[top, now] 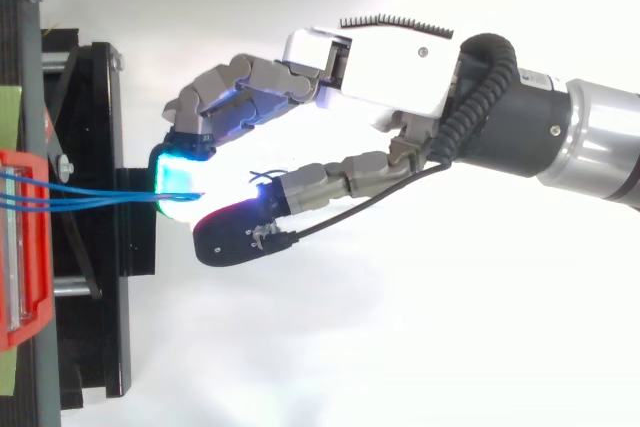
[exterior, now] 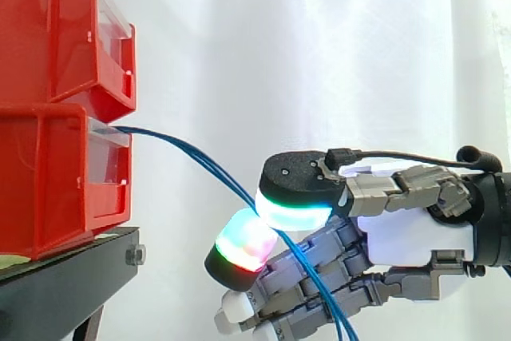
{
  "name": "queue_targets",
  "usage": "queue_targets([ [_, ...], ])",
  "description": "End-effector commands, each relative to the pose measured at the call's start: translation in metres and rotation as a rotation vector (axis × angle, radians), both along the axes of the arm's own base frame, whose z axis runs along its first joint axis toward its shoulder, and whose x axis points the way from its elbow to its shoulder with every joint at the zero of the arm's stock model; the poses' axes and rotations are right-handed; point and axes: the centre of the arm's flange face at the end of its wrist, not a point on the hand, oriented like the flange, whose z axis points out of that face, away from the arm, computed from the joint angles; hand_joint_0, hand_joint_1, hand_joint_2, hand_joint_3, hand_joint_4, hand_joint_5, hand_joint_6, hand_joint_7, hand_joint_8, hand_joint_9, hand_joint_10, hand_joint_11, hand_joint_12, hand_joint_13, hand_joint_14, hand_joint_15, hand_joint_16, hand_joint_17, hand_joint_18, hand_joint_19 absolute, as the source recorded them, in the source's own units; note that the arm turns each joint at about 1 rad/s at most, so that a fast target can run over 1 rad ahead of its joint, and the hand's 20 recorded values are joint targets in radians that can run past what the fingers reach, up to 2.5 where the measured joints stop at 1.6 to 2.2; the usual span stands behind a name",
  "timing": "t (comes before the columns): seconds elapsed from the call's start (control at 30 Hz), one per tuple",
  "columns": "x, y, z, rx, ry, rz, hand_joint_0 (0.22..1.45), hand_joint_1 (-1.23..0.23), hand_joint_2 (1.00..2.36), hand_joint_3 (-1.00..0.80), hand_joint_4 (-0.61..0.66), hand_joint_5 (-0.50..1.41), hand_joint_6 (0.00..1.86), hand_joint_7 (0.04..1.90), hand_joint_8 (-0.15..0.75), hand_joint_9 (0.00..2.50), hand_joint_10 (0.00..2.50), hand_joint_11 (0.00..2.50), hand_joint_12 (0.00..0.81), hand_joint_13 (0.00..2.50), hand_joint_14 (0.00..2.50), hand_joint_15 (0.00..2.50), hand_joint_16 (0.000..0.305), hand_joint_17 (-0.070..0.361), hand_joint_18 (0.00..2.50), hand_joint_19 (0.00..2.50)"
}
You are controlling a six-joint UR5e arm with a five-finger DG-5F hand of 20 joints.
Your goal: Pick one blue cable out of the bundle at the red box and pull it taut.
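White curtain (exterior: 319,53) was recorded as the backdrop across the whole side view.

Item 1: two red bins, stacked at the left edge, the upper red bin (exterior: 56,29) seated directly on the lower red bin (exterior: 48,181). Both were carried on a black stand (exterior: 68,277), whose frame was also seen from above (top: 100,147).

Item 2: robot arm (top: 600,137), entered from the right, held roughly level and pointed toward the bins.

Item 3: hand (exterior: 407,229), placed well to the right of the bins and apart from them, at about the height of the stand's top. Its fingers were found half open, loosely curled, with the blue cables passing between them and the thumb. The thumb pad (exterior: 295,209) was lit cyan-green. A neighbouring fingertip pad (exterior: 243,245), just below and to the left of it, was lit red and green. From above, the hand (top: 400,57) was seen with its glowing pad nearest the stand.

Item 4: blue cables (exterior: 200,161), several thin strands run side by side. They were seen issuing from the front of the lower red bin, just under the upper one. From there they were carried rightward and downward in a gentle curve, passed behind the thumb pad, laid across the curled fingers and lost at the lower edge. From above, the strands (top: 80,197) were seen reaching from the bin to the lit pad.
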Motion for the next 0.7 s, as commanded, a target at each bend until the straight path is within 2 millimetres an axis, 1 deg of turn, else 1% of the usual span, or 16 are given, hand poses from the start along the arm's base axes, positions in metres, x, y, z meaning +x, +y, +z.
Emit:
queue_targets([
  [0.0,0.0,0.0,0.0,0.001,0.0,0.0,0.59,-0.79,1.02,-0.12,0.14,-0.14,0.89,0.99,0.372,0.7,0.01,0.38,0.37,0.42,0.01,0.14,0.056,0.126,0.44,0.17],
  [0.07,0.0,0.0,0.0,0.001,-0.001,0.0,0.6,-0.8,1.01,-0.08,0.12,-0.13,0.9,1.0,0.393,0.73,0.01,0.39,0.381,0.44,0.0,0.14,0.059,0.133,0.47,0.16],
  [0.13,0.0,0.001,0.0,0.001,0.0,0.001,0.6,-0.8,1.01,-0.06,0.1,-0.13,0.9,1.0,0.393,0.72,0.01,0.4,0.383,0.44,0.0,0.13,0.059,0.132,0.48,0.16],
  [0.2,0.0,0.001,0.0,0.001,0.0,0.001,0.62,-0.82,1.01,-0.07,0.06,-0.13,0.9,1.0,0.381,0.71,0.01,0.4,0.375,0.44,0.0,0.14,0.057,0.129,0.47,0.16],
  [0.27,0.0,0.001,0.0,0.001,-0.001,0.001,0.62,-0.84,1.02,-0.08,0.05,-0.14,0.91,0.98,0.374,0.7,0.01,0.4,0.371,0.43,0.01,0.14,0.056,0.127,0.46,0.15],
  [0.43,0.0,0.001,0.0,0.007,-0.002,0.001,0.64,-0.87,1.02,-0.11,0.0,-0.15,0.91,1.02,0.346,0.67,0.01,0.4,0.352,0.41,0.0,0.13,0.053,0.118,0.43,0.15],
  [0.57,0.0,0.001,0.008,0.014,-0.014,0.0,0.68,-0.9,1.02,-0.14,-0.02,-0.15,0.91,1.04,0.341,0.66,0.01,0.41,0.35,0.39,0.0,0.12,0.052,0.117,0.43,0.13],
  [0.67,-0.001,0.001,0.013,0.008,-0.015,0.0,0.7,-0.9,1.02,-0.18,-0.03,-0.16,0.92,1.01,0.336,0.64,0.01,0.39,0.351,0.38,0.0,0.11,0.052,0.118,0.42,0.12],
])
